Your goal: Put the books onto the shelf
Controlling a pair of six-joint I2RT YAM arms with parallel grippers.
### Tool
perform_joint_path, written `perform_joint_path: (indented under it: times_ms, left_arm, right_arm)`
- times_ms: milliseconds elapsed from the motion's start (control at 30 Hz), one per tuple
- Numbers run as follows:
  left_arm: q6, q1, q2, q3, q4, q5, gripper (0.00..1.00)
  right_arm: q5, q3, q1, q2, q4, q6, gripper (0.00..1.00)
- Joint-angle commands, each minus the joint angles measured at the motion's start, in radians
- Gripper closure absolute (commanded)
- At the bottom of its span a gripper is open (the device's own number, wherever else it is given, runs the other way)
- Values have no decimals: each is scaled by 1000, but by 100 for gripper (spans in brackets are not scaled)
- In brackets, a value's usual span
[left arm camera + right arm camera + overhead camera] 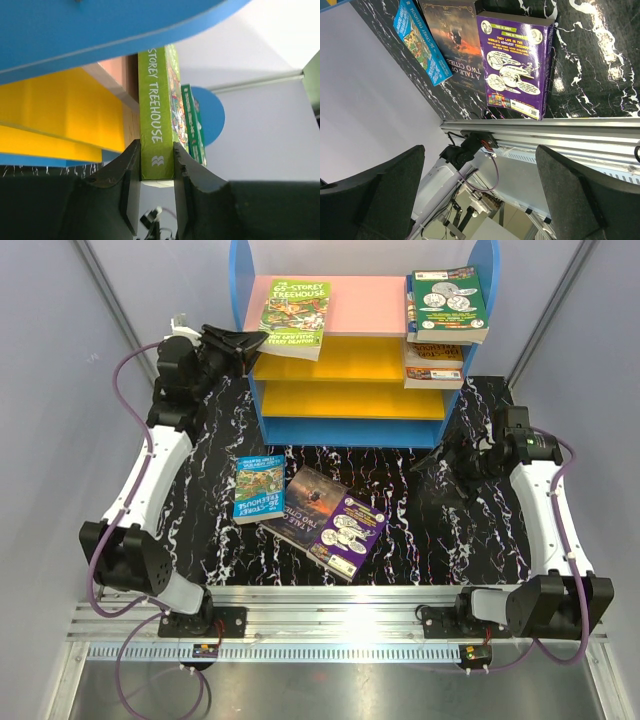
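Lime-green "65-Storey Treehouse" paperback (296,312) lies flat on the left end of the pink top board (365,305) of the small blue-sided shelf (350,432), with its near edge overhanging the front. Left gripper (255,340) has hold of it: jaws partly closed and clamped across the spine end, clearest in the left wrist view. Can't tell from these views whether the board carries the book's full weight yet.

Reads as the placing step for this book, release not yet made.

Also on the shelf: green coin-cover paperback (447,302) at the top board's right end, and an orange-toned paperback (433,365) on the upper yellow board (330,360) below it.

On the black marbled table (430,540): blue Treehouse paperback (258,488), dark brown "A Tale of Two Cities" paperback (308,498) and purple paperback (347,532), bunched together, purple overlapping brown.

Right gripper (450,455) hovers over the table by the shelf's right foot, jaws wide apart, nothing in them.

Next move: seat the lime book further in, open the jaws, and back out straight so the overhang doesn't drag off. Then start on the table trio.
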Motion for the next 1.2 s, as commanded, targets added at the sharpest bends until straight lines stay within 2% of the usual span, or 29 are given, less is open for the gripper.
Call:
perform_joint_path:
  times_ms: [0,200,300,400,433,500,533,633,667,867,1000,1033,1167]
  left_arm:
    - [-45,4,-26,99,46,-149,100]
    - [-57,4,-6,151,-87,-233,100]
    - [-74,6,51,197,-116,-217,99]
    - [-62,4,134,303,-201,-163,88]
    - [-66,4,148,316,-209,-151,73]
    - [-77,4,156,315,-195,-129,63]
    - [-79,4,153,309,-195,-123,50]
    - [-85,6,133,283,-189,-102,40]
    - [-83,4,126,274,-190,-96,32]
    - [-79,4,49,212,-293,-60,22]
    - [-31,15,21,208,-438,-54,14]
    - [-20,24,21,214,-465,-49,9]
    - [44,45,14,212,-526,-22,9]
  right_arm:
    - [-34,-5,-5,-14,32,-13,0]
    - [-43,-28,-5,-8,54,-5,0]
    - [-49,-37,-5,-5,65,1,0]
    - [-54,-39,-5,3,74,4,0]
    - [-55,-38,-5,5,75,4,0]
    - [-57,-36,-5,6,77,3,0]
    - [-59,-34,-5,8,75,3,0]
    - [-57,-39,-5,0,71,1,1]
    - [-56,-41,-5,-3,72,1,0]
    - [-59,-62,-5,-12,74,3,0]
    - [-63,-68,-5,-14,77,3,0]
    - [-65,-71,-5,-14,77,3,0]
    - [-71,-82,-5,-21,77,1,0]
